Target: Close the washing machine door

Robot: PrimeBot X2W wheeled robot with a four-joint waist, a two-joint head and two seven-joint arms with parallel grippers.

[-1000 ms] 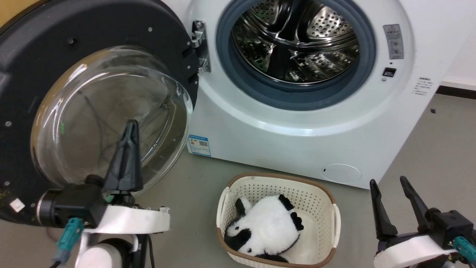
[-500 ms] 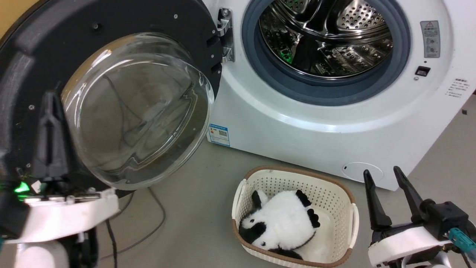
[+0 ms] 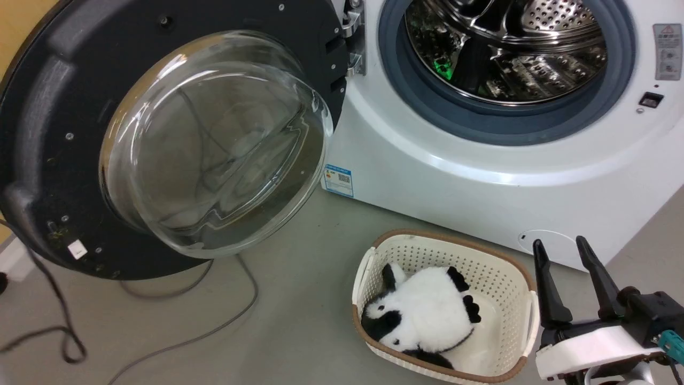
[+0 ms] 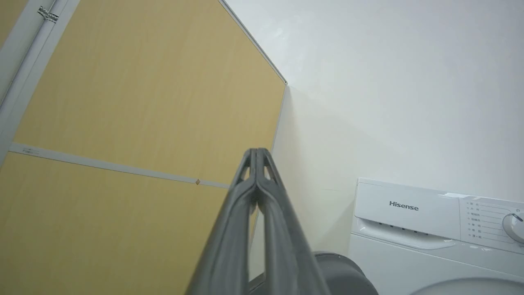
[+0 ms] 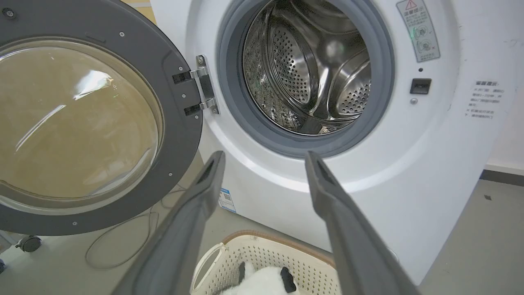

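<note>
The washing machine door hangs wide open to the left of the white washing machine, its clear glass bowl bulging toward me. Its hinge sits beside the grey gasket and steel drum. My right gripper stands open at the lower right, by the basket, well away from the door. In the right wrist view its fingers frame the drum, with the door at the left. My left gripper is shut on nothing and points up at the wall beside the machine's top panel.
A cream laundry basket holding a black-and-white plush panda stands on the grey floor in front of the machine. Dark cables loop across the floor below the door. A yellow panel stands left of the machine.
The head camera has shifted, so the whole scene sits further right. My left gripper has swung left across the door's glass and out of the head picture. The right gripper keeps its place.
</note>
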